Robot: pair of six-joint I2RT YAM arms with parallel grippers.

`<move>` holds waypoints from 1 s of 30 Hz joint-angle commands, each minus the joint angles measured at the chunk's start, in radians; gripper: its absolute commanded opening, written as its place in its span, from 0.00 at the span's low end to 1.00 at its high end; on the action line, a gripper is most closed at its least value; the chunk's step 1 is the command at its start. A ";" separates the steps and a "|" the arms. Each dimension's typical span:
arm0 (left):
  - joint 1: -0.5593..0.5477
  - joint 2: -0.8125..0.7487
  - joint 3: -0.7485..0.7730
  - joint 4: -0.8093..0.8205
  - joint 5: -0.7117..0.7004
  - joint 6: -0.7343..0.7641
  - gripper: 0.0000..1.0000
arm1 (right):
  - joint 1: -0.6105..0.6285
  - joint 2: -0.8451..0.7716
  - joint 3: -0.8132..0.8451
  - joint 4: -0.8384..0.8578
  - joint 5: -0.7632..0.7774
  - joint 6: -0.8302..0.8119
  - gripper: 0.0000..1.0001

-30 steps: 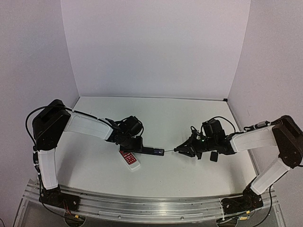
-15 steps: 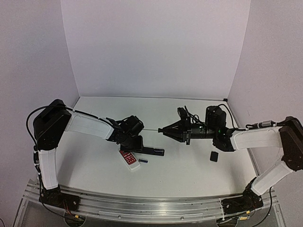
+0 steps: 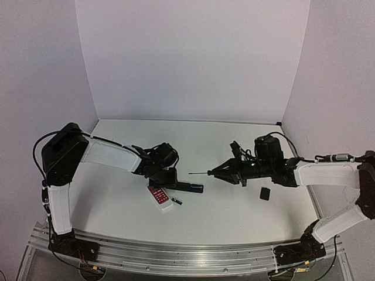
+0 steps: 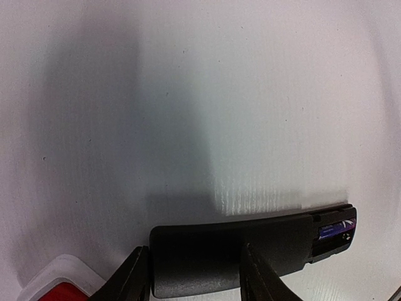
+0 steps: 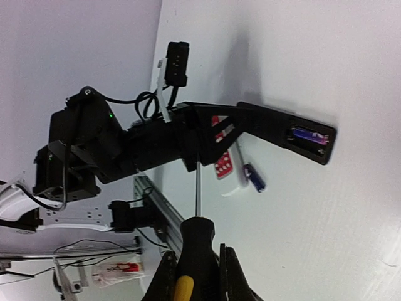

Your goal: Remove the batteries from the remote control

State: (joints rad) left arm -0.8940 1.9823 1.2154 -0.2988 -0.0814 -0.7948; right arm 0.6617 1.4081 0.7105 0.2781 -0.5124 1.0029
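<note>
One battery left in the black remote
Left gripper clamps it around the table's middle; battery lies lengthwise in the open end facing the right gripper, clenched on the screwdriver.

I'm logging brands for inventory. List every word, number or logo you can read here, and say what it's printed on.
Nothing is legible in any view.
The red-and-white remote: pale button marks, too small to read.
The battery in the black remote: blue label, blurred.
The loose battery: too small to read.
The plastic tag: red print, blurred.
</note>
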 commanded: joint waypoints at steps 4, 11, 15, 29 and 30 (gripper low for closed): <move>-0.042 0.114 -0.007 -0.056 0.097 0.070 0.48 | -0.004 -0.176 0.030 -0.428 0.195 -0.262 0.00; -0.042 0.137 0.076 -0.072 0.101 0.100 0.49 | -0.001 -0.194 0.035 -0.509 0.216 -0.326 0.00; -0.042 0.107 0.053 -0.080 0.126 0.088 0.49 | 0.008 -0.155 0.053 -0.535 0.242 -0.350 0.00; -0.045 -0.163 -0.026 -0.074 0.191 0.140 0.99 | 0.021 -0.164 0.045 -0.534 0.307 -0.328 0.00; -0.045 -0.166 -0.001 -0.083 0.175 0.152 1.00 | 0.021 -0.171 0.042 -0.534 0.306 -0.324 0.00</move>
State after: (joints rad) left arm -0.9465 1.8832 1.1483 -0.3190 0.1130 -0.6954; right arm 0.6777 1.2820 0.7349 -0.2573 -0.2212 0.6769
